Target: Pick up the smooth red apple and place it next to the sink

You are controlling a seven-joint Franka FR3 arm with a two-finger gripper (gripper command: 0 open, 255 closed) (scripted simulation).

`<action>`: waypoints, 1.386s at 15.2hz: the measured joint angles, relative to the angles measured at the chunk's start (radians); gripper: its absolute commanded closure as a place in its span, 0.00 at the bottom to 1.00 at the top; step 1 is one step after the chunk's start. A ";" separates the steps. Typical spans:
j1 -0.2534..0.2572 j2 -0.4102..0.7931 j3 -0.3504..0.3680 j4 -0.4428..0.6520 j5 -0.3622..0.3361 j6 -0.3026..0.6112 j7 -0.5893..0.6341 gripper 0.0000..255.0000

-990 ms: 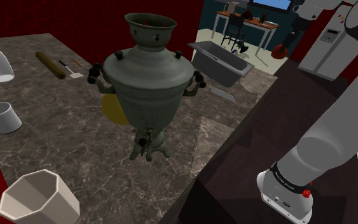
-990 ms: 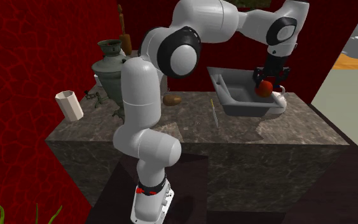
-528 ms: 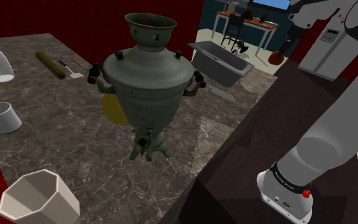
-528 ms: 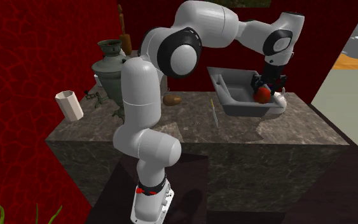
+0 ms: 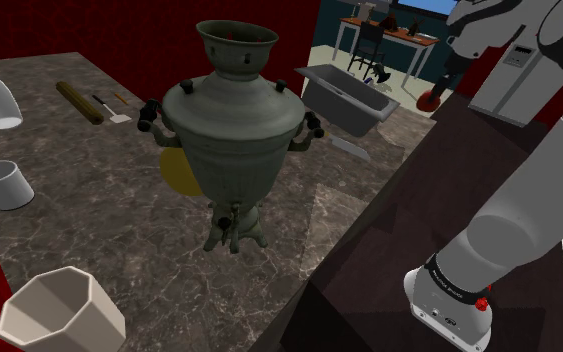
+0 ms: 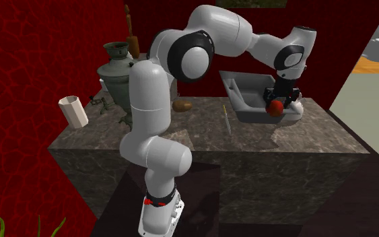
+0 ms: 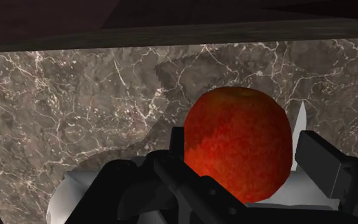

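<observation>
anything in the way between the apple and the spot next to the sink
Partly. The gripper clasps the apple above the counter beside the sink. A white rounded object lies there, close under the gripper, and may crowd the spot; setting down on the marble beside it looks safer.

No legible text, labels or numbers; tiny print on arm's base band (image 5: 450, 291) unreadable

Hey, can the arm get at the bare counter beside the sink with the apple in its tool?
Probably yes. The tool, shut on the red apple, hangs right beside the sink, with bare marble counter beneath. A white object lies close under the tool and might crowd the spot.
</observation>
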 measured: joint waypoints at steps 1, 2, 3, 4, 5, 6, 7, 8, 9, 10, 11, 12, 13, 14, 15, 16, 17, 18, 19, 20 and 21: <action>-0.001 0.005 0.000 -0.009 0.004 0.012 -0.004 1.00; -0.001 0.009 0.001 -0.018 0.008 0.024 -0.005 1.00; -0.001 0.011 0.002 -0.032 0.010 0.039 -0.008 1.00; -0.003 0.015 0.002 -0.040 0.015 0.050 -0.013 1.00; -0.004 0.023 0.003 -0.048 0.022 0.063 -0.017 1.00; -0.005 0.026 0.004 -0.059 0.026 0.077 -0.021 1.00; -0.004 0.029 0.005 -0.071 0.029 0.090 -0.022 1.00; -0.006 0.033 0.005 -0.078 0.033 0.100 -0.027 1.00; -0.009 0.043 0.006 -0.081 0.042 0.110 -0.034 1.00; -0.010 0.050 0.008 -0.088 0.048 0.121 -0.037 1.00; -0.012 0.056 0.009 -0.097 0.055 0.134 -0.043 1.00; -0.012 0.061 0.010 -0.107 0.060 0.148 -0.046 1.00; -0.014 0.068 0.012 -0.115 0.067 0.159 -0.052 1.00; -0.016 0.075 0.014 -0.121 0.074 0.170 -0.056 1.00; -0.017 0.080 0.015 -0.127 0.079 0.180 -0.060 1.00; -0.018 0.083 0.016 -0.140 0.084 0.195 -0.066 1.00; -0.021 0.090 0.018 -0.146 0.092 0.205 -0.072 1.00; -0.022 0.097 0.020 -0.152 0.099 0.217 -0.077 1.00; -0.024 0.104 0.023 -0.157 0.106 0.226 -0.081 1.00; -0.027 0.111 0.024 -0.164 0.114 0.237 -0.089 1.00; -0.031 0.120 0.027 -0.167 0.123 0.246 -0.095 1.00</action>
